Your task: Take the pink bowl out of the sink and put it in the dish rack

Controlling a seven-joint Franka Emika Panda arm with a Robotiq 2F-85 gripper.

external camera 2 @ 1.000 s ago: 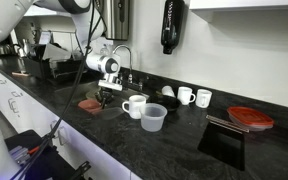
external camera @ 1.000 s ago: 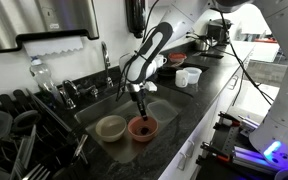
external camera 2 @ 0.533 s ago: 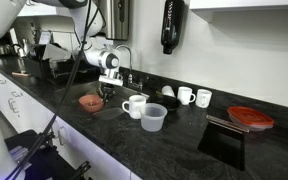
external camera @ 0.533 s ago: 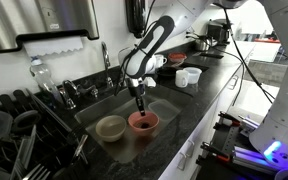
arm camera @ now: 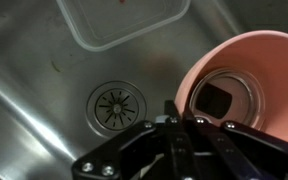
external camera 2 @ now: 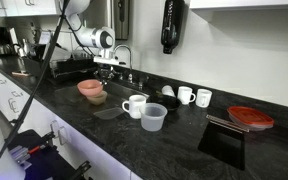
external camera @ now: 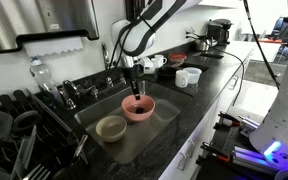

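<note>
My gripper [external camera: 135, 92] is shut on the rim of the pink bowl [external camera: 139, 108] and holds it lifted above the steel sink [external camera: 164, 116]. In an exterior view the bowl [external camera 2: 91, 89] hangs above the sink basin under the gripper [external camera 2: 102, 72]. In the wrist view the pink bowl [arm camera: 254, 85] fills the right side, its rim pinched between my fingers, gripper [arm camera: 182, 125], with the sink drain [arm camera: 117, 104] below. The black wire dish rack [external camera: 19, 135] stands at the near left of the sink, and far left in an exterior view [external camera 2: 59, 70].
A cream bowl [external camera: 111, 127] stays in the sink. A clear container [arm camera: 124, 22] lies on the sink floor. The chrome faucet [external camera: 106, 58] rises behind the basin. White mugs [external camera 2: 134, 105] and a clear cup [external camera 2: 153, 118] stand on the dark counter.
The gripper has risen with the pink bowl in its grip, lifting it off the sink floor to above counter height.
</note>
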